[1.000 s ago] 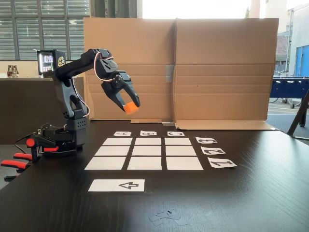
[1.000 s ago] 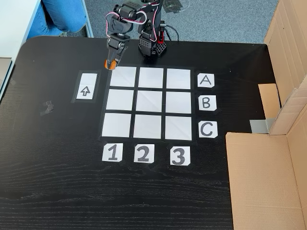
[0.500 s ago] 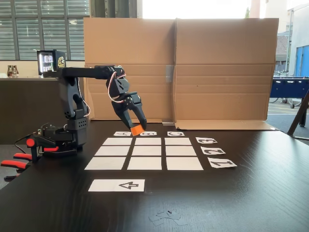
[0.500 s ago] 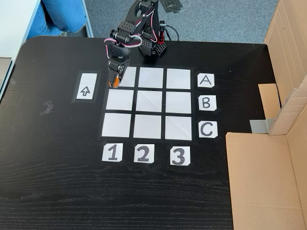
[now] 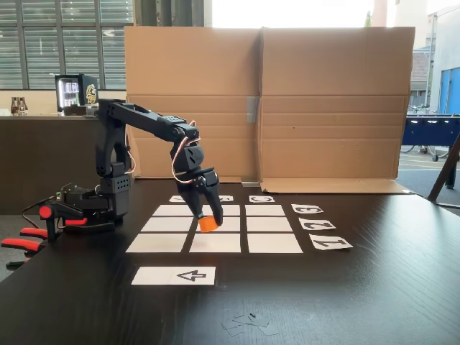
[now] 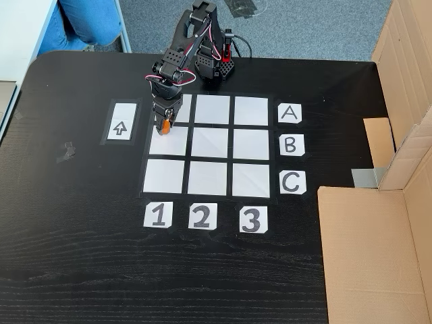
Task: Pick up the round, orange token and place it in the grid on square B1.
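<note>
- Nearest the camera in a fixed view: bare black wood-grain table, then a long white paper strip printed with a black arrow, lying apart from the array.
- Next back: the grid of nine plain white paper rectangles, bordered by small white labels with black letters and numbers.
- Above the grid: black two-finger gripper pointing down, fingers closed narrowly on the small, short, bright orange plastic cylinder token; same grip seen from above in another fixed view, gripper, token.
- Token held low, close over the paper; whether touching cannot be told. From above, sits at the top edge of the plain white rectangle in row B, column 1, square B1.
- Handling, as judgement: probably light, stiff and hard, not fragile; curved plastic sides likely a little slick, so best pinched across two opposite points of its curved side near mid-height, as now.
- Short and narrower than the square, so likely stable once set flat; a tilted release could tip or roll it.
- Farthest: tall brown cardboard sheets standing as a backdrop.
</note>
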Robot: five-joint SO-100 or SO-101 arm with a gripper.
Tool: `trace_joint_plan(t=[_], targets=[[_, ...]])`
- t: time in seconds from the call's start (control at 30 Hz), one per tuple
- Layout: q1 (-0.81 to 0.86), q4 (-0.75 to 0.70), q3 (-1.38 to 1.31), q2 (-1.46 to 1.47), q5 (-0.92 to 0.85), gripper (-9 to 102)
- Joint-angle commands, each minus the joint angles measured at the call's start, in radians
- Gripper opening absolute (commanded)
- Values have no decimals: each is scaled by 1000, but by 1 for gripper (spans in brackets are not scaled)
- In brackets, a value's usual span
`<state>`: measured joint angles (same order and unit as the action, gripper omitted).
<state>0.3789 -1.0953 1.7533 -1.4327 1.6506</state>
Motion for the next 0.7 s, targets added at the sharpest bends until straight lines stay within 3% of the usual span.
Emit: trace_joint_plan(t=[0.0, 0.67], targets=[[-14, -8, 2, -2, 17, -1], [-15, -14, -21, 52, 21, 0]])
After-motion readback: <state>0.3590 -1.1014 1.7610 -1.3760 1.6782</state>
